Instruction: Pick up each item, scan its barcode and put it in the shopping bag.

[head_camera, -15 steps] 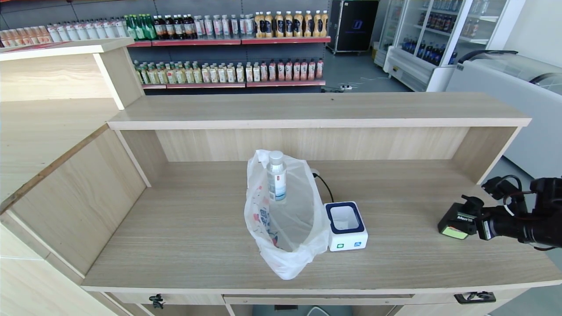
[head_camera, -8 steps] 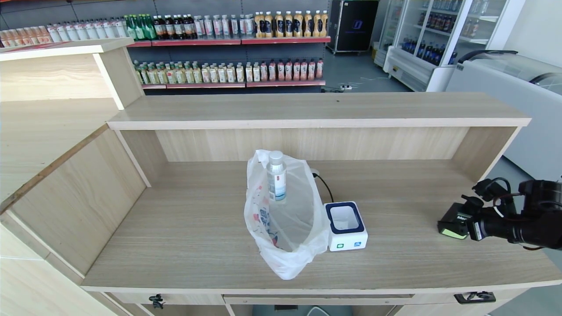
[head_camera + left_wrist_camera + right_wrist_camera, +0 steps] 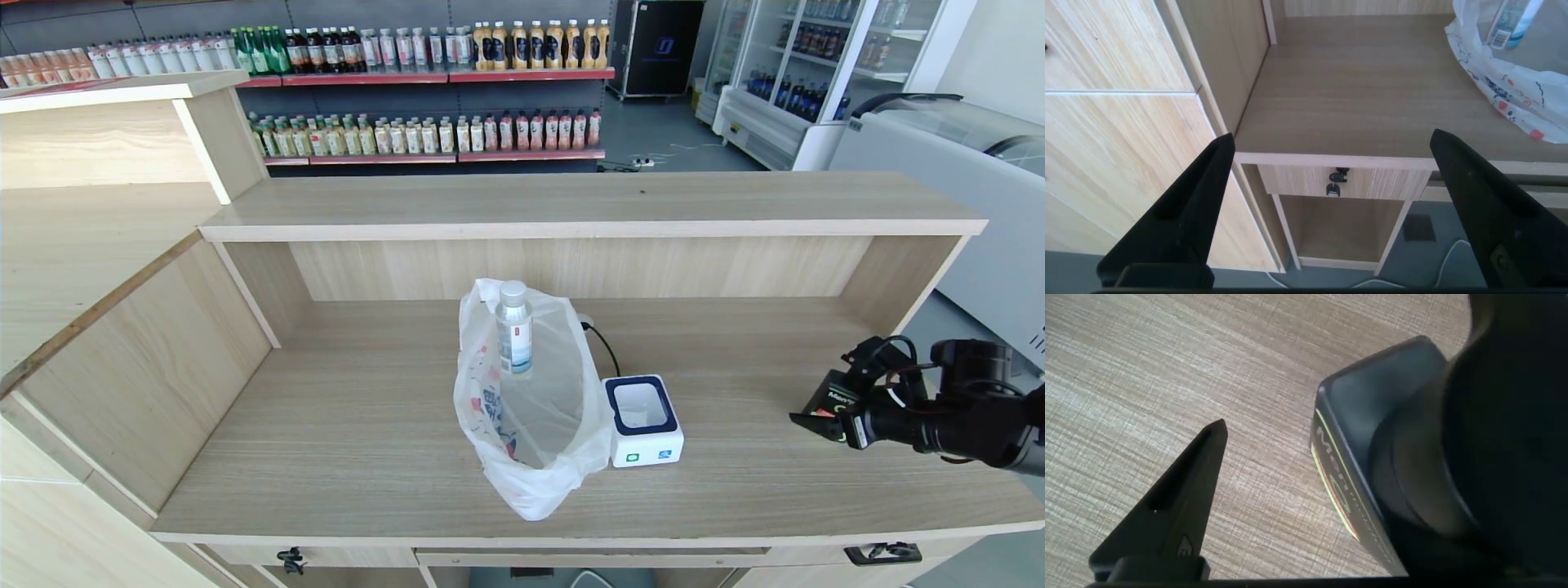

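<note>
A white plastic shopping bag (image 3: 531, 425) stands open mid-counter with a clear bottle (image 3: 514, 335) upright inside it. Just right of it sits the white barcode scanner (image 3: 645, 420). At the counter's right end a small black box (image 3: 834, 394) lies between the fingers of my right gripper (image 3: 812, 402). In the right wrist view the box (image 3: 1372, 449) rests against one finger, while bare counter shows between it and the other finger (image 3: 1167, 514), so the gripper is open. My left gripper (image 3: 1331, 212) hangs open and holds nothing higher than the counter's front left corner; the bag (image 3: 1515, 77) is off to one side.
The wooden counter (image 3: 367, 425) has a raised back ledge (image 3: 588, 204) and side walls. A black cable (image 3: 604, 343) runs behind the scanner. A drawer key (image 3: 1333, 181) hangs under the front edge.
My right gripper has shifted left along the counter toward the scanner, and the black box has moved with it, its green side now hidden. Bag, bottle and scanner have stayed put.
</note>
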Robot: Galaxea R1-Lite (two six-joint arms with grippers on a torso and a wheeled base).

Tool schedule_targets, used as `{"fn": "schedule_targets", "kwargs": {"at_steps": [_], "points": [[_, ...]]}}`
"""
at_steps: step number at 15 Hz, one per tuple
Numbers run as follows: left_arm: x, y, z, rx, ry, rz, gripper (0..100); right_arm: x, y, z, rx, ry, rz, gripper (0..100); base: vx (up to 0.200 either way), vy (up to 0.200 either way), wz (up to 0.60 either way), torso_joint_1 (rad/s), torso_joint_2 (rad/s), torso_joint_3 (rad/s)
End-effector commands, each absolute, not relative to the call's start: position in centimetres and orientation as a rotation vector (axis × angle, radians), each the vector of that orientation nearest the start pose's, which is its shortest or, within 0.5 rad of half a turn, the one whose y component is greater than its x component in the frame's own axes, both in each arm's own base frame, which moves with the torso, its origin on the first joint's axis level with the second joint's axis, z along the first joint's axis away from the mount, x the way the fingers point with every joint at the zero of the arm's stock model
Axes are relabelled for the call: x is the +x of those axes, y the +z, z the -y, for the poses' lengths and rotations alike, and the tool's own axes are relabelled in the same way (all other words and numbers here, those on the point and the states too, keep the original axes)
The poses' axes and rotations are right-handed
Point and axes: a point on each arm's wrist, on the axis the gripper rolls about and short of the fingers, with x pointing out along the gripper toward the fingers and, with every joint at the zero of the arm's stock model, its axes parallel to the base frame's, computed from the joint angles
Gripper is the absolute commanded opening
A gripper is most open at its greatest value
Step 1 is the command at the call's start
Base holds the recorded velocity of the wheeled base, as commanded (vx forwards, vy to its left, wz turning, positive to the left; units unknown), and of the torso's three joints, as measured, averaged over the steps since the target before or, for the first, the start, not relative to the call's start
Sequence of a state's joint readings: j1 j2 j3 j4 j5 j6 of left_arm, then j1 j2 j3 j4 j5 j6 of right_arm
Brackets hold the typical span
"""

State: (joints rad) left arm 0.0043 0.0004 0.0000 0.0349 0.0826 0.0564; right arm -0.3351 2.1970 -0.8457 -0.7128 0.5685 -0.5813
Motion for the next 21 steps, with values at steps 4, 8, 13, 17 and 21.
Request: {"fn": "schedule_targets", "kwargs": {"at_steps": [4,8,13,17,21], "points": [[-2.3,7.2,-0.2,0.058,0.086,-0.038,100,35.4,3.1,10.4,-0.301,0.391,-0.461,0,0.0,0.0,0.0,0.0,0.0,0.0],[-2.3,7.2,-0.2,0.058,0.086,-0.038,100,35.8,5.6,9.9,-0.378,0.37,-0.336,0,0.0,0.0,0.0,0.0,0.0,0.0],[-2.3,7.2,-0.2,0.058,0.086,-0.038,100,28.7,16.6,4.2,-0.696,0.409,-0.019,0,0.0,0.0,0.0,0.0,0.0,0.0],[-2.3,7.2,-0.2,0.058,0.086,-0.038,100,22.5,22.3,-1.4,-1.048,0.493,0.313,0,0.0,0.0,0.0,0.0,0.0,0.0],[-2.3,7.2,-0.2,0.058,0.086,-0.038,100,18.3,24.0,-4.5,-1.674,0.439,0.723,0,0.0,0.0,0.0,0.0,0.0,0.0]]}}
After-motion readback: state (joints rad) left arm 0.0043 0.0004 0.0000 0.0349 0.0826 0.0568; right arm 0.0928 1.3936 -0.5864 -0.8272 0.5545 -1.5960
